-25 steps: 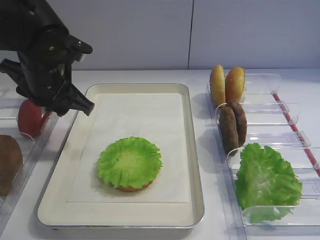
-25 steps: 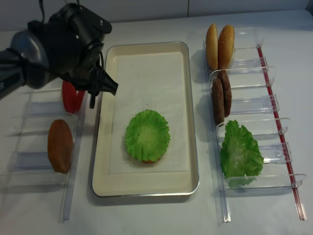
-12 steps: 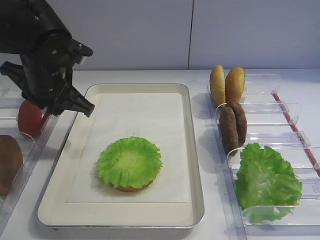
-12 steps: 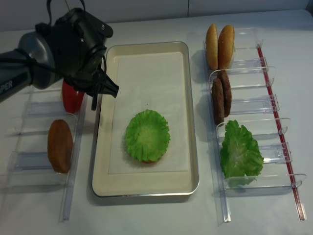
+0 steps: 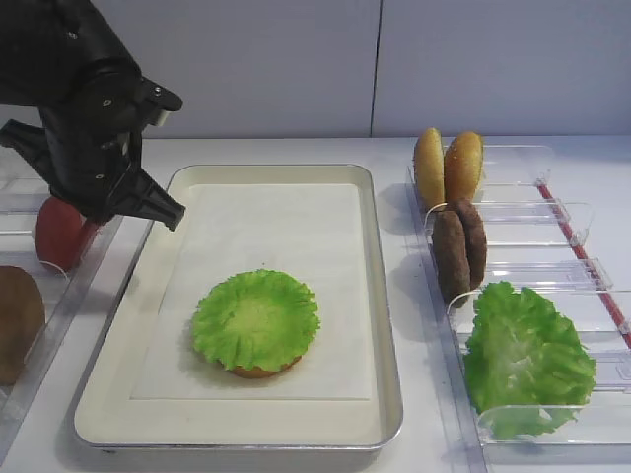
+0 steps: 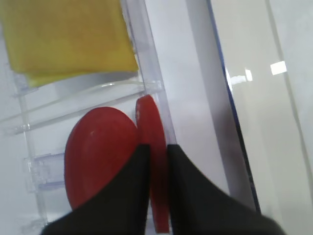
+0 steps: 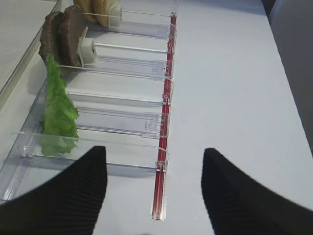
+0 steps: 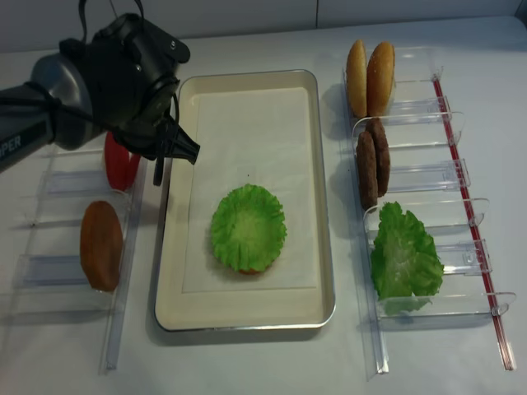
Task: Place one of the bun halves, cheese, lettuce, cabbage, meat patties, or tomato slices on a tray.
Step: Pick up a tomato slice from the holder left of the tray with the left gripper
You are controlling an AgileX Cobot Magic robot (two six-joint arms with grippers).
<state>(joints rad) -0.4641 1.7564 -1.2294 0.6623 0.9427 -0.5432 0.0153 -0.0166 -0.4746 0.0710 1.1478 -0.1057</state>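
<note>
In the left wrist view my left gripper [image 6: 154, 154] is shut on a thin red tomato slice [image 6: 149, 122] that stands on edge in a clear bin. A second tomato slice [image 6: 98, 152] stands just left of it, and yellow cheese [image 6: 63, 34] lies beyond. From above, the left gripper [image 8: 132, 160] hangs over the tomato slices [image 8: 118, 163] left of the tray [image 8: 323, 206]. On the tray a lettuce leaf [image 8: 247, 227] covers a bun half. My right gripper [image 7: 154, 196] is open over bare table, holding nothing.
Clear bins on the right hold two bun halves [image 8: 369, 66], two meat patties [image 8: 370, 164] and lettuce [image 8: 403, 257]. A brown round piece [image 8: 101, 244] stands in the left bins. A red strip [image 7: 164, 147] edges the right bins.
My left gripper's jaws have closed onto the upright tomato slice. The arm shifted slightly towards the tray; the tray and the right bins stayed as they were.
</note>
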